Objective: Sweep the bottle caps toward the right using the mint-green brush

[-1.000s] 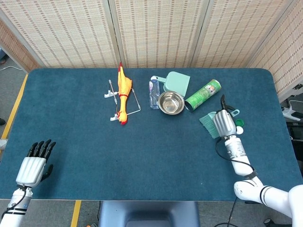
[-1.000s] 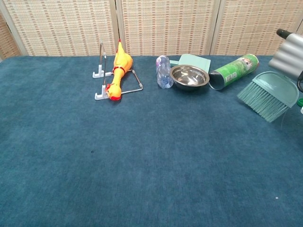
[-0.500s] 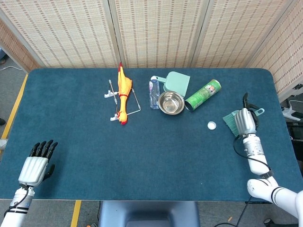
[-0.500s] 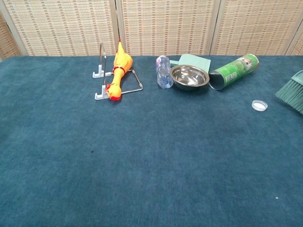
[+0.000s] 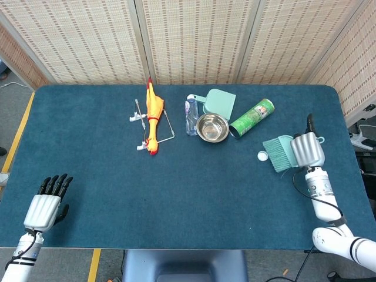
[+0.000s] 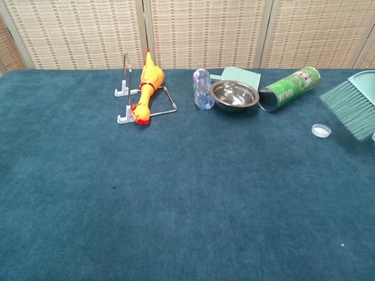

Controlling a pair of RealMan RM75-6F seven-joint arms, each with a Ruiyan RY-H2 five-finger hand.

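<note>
Woven cane screens behind; blue felt table [image 5: 188,194] under all items

Item: mint-green brush [image 5: 279,152], held by right hand [image 5: 308,149], which is closed around its handle. Bristles point toward table centre and, in the chest view [image 6: 351,108], hang above the cloth at a slant, apparently lifted clear so the head can be set down on the far side of the cap rather than dragged over it

Item: white bottle cap [image 5: 262,155], flat on the felt just left of the bristles; in the chest view [image 6: 320,130] it sits below and left of the bristle tips, apart from them. Only this one cap is plainly visible

Item: right arm, entering from the lower right corner, forearm running up the table edge, back of the hand facing the head camera, wrist angled so the brush lies across toward the left

Item: left hand [image 5: 44,202], near the front left corner, fingers extended and holding nothing, well apart from the work; judged parked out of the way

Judgement: brush positioned for a stroke; bristles need to land left of the cap before pulling right
</note>
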